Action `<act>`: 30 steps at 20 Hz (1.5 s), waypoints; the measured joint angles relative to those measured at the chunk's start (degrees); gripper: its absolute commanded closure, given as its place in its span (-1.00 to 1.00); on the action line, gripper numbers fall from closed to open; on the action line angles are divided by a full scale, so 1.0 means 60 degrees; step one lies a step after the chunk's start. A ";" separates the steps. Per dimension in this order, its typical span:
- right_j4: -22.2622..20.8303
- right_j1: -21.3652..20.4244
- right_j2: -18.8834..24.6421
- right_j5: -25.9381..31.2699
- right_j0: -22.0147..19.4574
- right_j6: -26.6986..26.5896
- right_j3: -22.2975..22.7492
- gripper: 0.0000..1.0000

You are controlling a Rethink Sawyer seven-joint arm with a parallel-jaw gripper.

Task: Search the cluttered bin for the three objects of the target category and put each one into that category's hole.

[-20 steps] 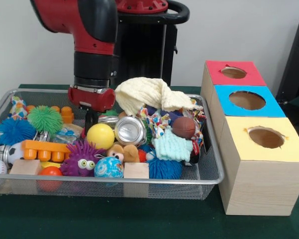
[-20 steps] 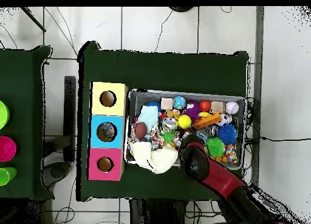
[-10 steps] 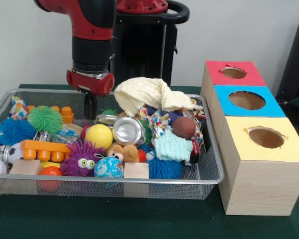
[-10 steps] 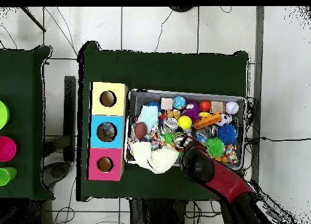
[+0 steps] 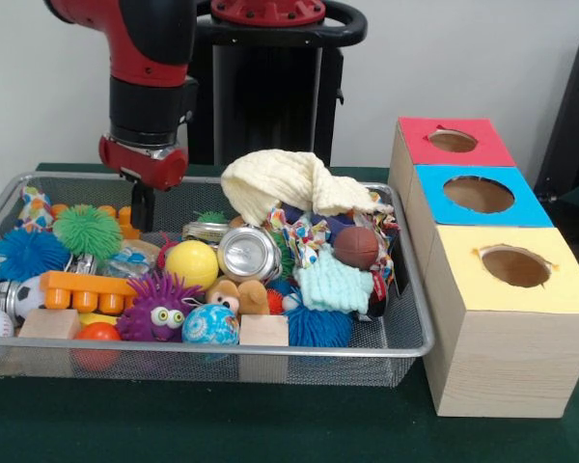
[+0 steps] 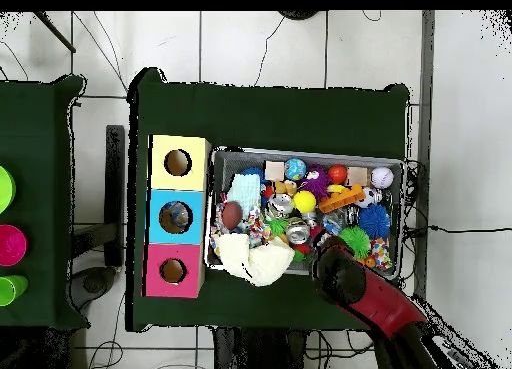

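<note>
Gripper (image 5: 142, 207) over wire bin (image 5: 270, 347) — toys below

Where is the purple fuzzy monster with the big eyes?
In the front view the purple monster sits near the bin's front rim, left of middle, right of the orange block and beside the blue globe ball.

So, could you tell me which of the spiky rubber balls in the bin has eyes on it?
The purple spiky ball at the bin's front, beside the globe ball. The green and blue spiky balls have none.
</note>
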 measured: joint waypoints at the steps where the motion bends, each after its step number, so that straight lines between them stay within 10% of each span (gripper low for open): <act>1: 0.0002 0.0020 -0.0004 0.0000 -0.0017 0.0000 -0.0014 1.00; 15: -0.0579 0.0509 -0.0010 -0.0173 -0.0582 0.0000 -0.0128 1.00; 16: -0.0757 0.0551 -0.0010 -0.0349 -0.0591 0.0000 -0.0128 -1.00; 30: -0.1169 0.0727 0.0168 -0.0626 -0.1227 0.0000 -0.0141 -1.00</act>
